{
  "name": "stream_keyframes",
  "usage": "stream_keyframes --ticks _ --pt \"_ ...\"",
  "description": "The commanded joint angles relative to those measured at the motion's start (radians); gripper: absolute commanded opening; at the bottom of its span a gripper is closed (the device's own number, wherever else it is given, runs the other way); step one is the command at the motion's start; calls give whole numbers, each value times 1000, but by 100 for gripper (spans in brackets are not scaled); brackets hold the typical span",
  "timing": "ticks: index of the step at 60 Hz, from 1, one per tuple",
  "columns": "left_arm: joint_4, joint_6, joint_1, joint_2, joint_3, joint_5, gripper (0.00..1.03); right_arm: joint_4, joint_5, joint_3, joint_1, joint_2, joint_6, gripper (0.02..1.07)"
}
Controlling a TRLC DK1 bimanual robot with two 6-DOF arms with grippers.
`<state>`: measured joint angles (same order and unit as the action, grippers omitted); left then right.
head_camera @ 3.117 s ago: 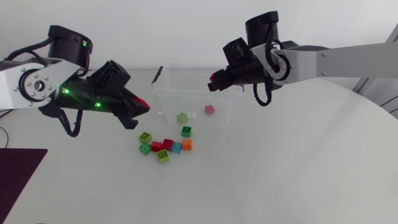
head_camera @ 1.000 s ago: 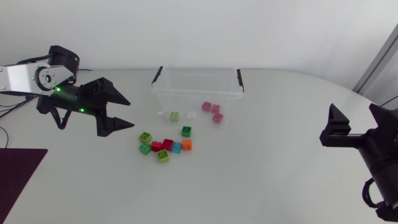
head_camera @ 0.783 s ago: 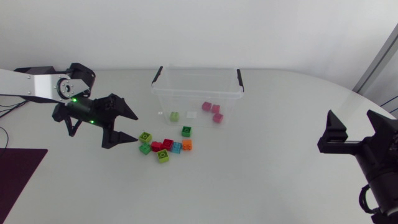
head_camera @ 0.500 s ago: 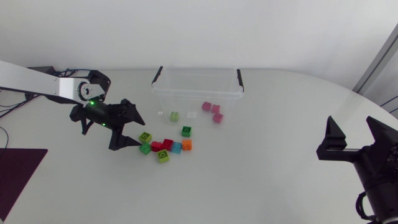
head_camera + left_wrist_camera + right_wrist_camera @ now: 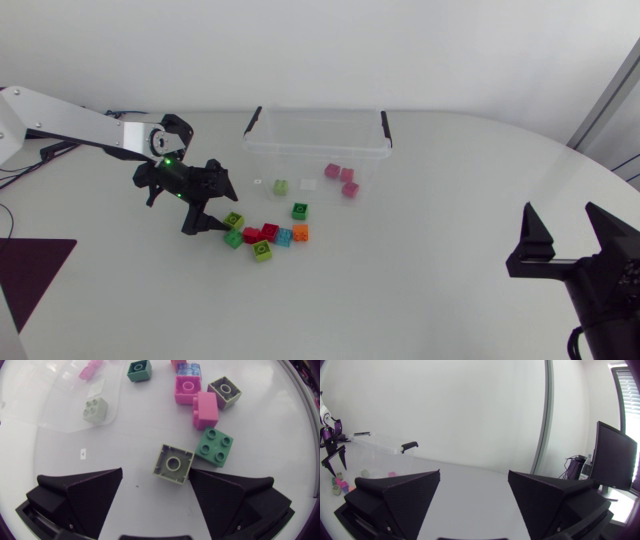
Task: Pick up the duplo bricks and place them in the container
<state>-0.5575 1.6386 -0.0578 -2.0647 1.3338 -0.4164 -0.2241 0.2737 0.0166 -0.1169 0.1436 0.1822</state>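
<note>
Left wrist view puts a light green duplo brick [image 5: 173,463] flat on the table [image 5: 280,435] between the spread fingers of the left gripper [image 5: 156,474]. It lies nearer one finger than the other, and whether it touches that finger cannot be told, so nothing is grasped. A green four-stud brick [image 5: 214,447] lies just beside it. In the head view, the loose pile also holds two red bricks [image 5: 261,234], a lime brick [image 5: 263,251], a blue brick [image 5: 284,237] and an orange brick [image 5: 300,233]. A dark green brick [image 5: 299,210] lies a little apart, nearer the container [image 5: 315,113]. That clear container stands behind the pile, with three pink bricks [image 5: 341,176] and a pale green brick [image 5: 281,186] inside. The right gripper [image 5: 560,225] sits well apart at the table's right side — fingers wide open, empty.
</note>
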Motion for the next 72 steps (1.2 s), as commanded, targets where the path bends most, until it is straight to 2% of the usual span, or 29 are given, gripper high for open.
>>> stream_keyframes --ticks 1,8,14,16,19,20,38,54,61,72 --pt "-32 50 -20 -32 31 5 86 46 1 -23 -6 -41 -32 100" --pt "-47 59 -31 -40 31 8 74 114 -1 -21 -6 -108 -36 100" --pt "-48 63 -31 -44 27 8 56 167 -7 -21 -12 -150 -38 100" --pt "-50 64 -31 -46 21 8 46 172 -7 -21 -10 -150 -38 101" --pt "-55 70 -31 -44 13 7 25 172 -7 -21 -12 -150 -38 101" --pt "-56 72 -30 -43 11 7 21 172 -8 -21 -12 -150 -39 101" --pt "-144 70 13 78 -7 -7 21 180 -10 -21 -12 -150 -41 102" --pt "-302 29 19 224 97 -125 21 180 -10 -21 -12 -150 -41 102" --pt "-328 -59 -2 267 163 -199 21 180 -10 -21 -12 -150 -41 102" --pt "-315 -273 -40 256 308 -323 21 180 -10 -21 -12 -150 -41 102"
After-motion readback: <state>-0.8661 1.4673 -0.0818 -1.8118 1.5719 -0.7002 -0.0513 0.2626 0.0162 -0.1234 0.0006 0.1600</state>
